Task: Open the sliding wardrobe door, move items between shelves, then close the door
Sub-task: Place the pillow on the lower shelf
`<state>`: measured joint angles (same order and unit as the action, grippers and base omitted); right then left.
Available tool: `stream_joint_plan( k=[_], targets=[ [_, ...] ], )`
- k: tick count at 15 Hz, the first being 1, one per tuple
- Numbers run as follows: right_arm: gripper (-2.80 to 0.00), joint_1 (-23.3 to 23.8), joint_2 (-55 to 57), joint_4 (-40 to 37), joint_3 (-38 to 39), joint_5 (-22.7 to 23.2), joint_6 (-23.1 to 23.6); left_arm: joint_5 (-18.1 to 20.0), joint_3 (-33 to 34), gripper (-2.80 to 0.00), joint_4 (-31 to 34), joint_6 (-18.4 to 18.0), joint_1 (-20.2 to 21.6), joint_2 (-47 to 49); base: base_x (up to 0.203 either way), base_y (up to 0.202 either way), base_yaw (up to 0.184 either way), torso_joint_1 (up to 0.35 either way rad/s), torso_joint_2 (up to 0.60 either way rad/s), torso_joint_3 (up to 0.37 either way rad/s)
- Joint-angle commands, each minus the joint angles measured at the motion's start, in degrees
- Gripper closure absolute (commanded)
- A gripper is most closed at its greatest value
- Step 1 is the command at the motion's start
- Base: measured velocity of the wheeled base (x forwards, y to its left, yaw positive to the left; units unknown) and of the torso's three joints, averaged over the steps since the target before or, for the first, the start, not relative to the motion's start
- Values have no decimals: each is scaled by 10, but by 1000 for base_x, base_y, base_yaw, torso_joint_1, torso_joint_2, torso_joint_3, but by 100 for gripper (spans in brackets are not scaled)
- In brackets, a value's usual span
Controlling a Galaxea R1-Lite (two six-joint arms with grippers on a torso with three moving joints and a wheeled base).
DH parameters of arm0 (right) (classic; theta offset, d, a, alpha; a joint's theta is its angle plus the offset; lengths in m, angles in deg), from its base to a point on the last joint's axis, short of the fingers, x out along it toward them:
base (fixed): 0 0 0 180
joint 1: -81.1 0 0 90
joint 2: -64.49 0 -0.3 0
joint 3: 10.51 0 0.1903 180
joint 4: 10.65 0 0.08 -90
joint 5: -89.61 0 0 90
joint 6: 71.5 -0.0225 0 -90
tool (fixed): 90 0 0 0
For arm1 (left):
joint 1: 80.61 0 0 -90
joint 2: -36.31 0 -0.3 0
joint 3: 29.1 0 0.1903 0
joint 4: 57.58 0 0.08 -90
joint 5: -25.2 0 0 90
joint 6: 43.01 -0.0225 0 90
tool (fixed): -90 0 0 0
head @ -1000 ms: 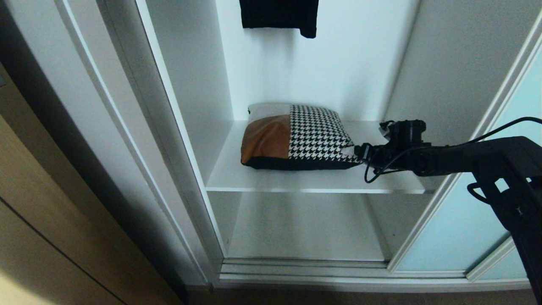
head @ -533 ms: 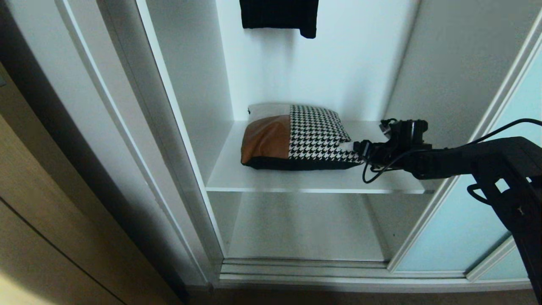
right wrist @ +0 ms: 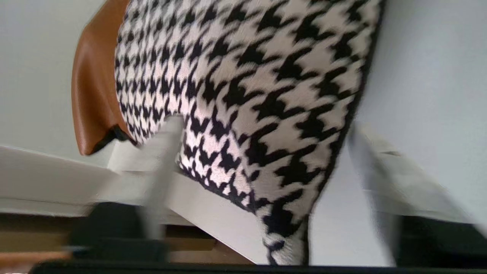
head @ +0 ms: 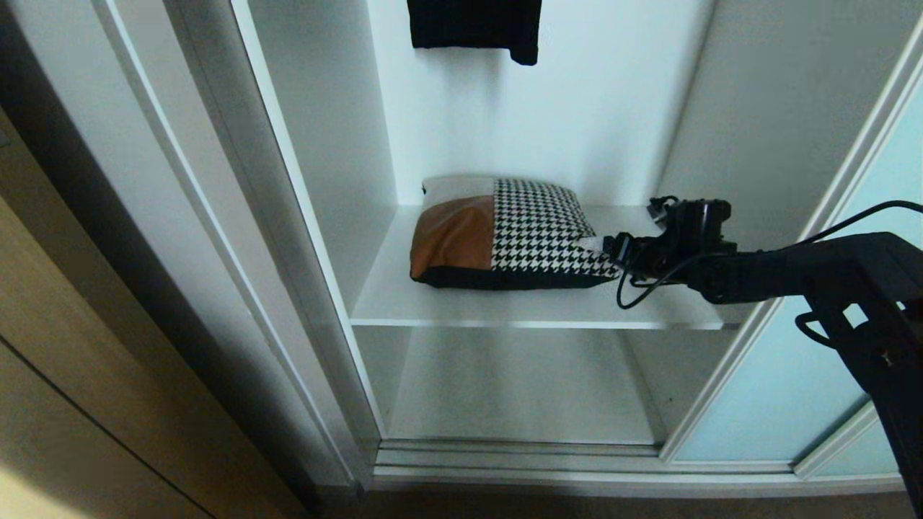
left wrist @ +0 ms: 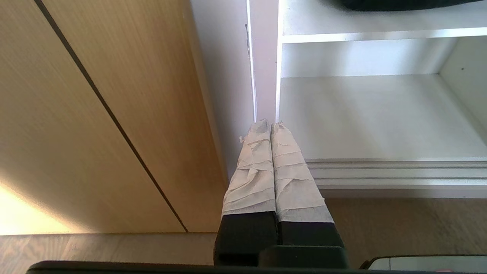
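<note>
The cushion (head: 505, 234), tan-brown on the left and houndstooth on the right with a black back, lies flat on the upper white shelf (head: 533, 311). My right gripper (head: 602, 249) reaches in slanting down from the right and is open. In the right wrist view the cushion's (right wrist: 258, 87) right corner sits between the spread taped fingers (right wrist: 163, 152) of that gripper (right wrist: 262, 127), which are not pressed on it. The sliding wardrobe door (head: 779, 389) of pale aqua glass is slid to the right. My left gripper (left wrist: 270, 123) is shut on nothing, parked high before the wardrobe's left frame.
A small black garment (head: 474, 25) hangs above the cushion. The lower shelf (head: 519, 389) has nothing on it. A light wooden door (head: 65, 360) stands to the left of the wardrobe's white frame (head: 288, 238). The door track (head: 519, 458) runs along the bottom.
My right gripper has turned a little at the wrist and edged up at the cushion's right corner. The cushion and the left arm have not moved.
</note>
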<state>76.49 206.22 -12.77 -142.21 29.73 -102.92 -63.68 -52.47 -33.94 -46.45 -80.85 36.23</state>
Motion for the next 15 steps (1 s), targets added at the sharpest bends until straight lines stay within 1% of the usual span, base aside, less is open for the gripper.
stream_joint_plan(
  k=[1, 3, 7, 10, 12, 15],
  targets=[
    [0, -4, 5, -1, -3, 3, -3, 0, 0, 0, 0, 0, 0, 1, 0, 0, 0, 0, 0, 0],
    [0, -4, 2, -5, 1, 13, -4, 0, 0, 0, 0, -1, 0, 1, 0, 0, 0, 0, 0, 0],
    [0, -7, 3, -19, 0, 13, -5, 0, 0, 0, 0, -1, 0, 1, 0, 0, 0, 0, 0, 0],
    [0, -4, -26, -68, 13, 13, -5, 0, 0, 0, 0, -1, 0, 1, 0, 0, 0, 0, 0, 0],
    [0, 7, -64, -99, 37, 14, -3, 0, 0, 0, 0, 0, 0, 1, 0, 0, 0, 0, 0, 0],
    [0, 24, -135, -112, 109, 23, -1, 0, 0, 0, 0, -1, 0, 1, 0, 0, 0, 0, 0, 0]
  ],
)
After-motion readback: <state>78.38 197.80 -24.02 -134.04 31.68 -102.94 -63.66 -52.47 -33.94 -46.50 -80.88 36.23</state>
